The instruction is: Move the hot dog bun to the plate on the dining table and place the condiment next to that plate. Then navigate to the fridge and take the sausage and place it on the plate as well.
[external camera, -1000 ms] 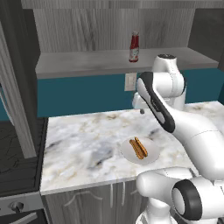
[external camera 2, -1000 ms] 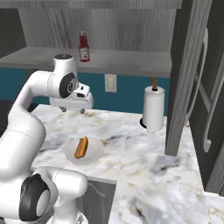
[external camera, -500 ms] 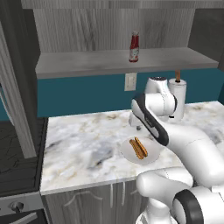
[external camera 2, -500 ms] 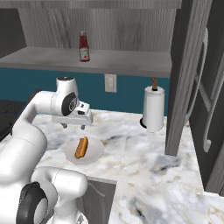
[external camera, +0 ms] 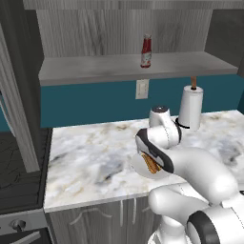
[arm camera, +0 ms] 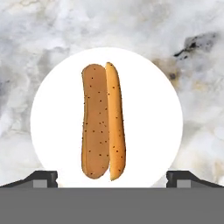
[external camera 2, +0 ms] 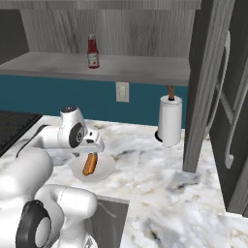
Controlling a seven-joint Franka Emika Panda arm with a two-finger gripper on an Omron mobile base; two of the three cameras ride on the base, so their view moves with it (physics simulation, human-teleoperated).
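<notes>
Gripper hangs directly over the hot dog bun, which I find lying split on a plain white plate on the marble counter. Both fingertips stand wide apart, one on each side of the bun with the plate between them, and they hold nothing. I see the red condiment bottle upright on the grey shelf above, and a paper towel roll near the wall.
</notes>
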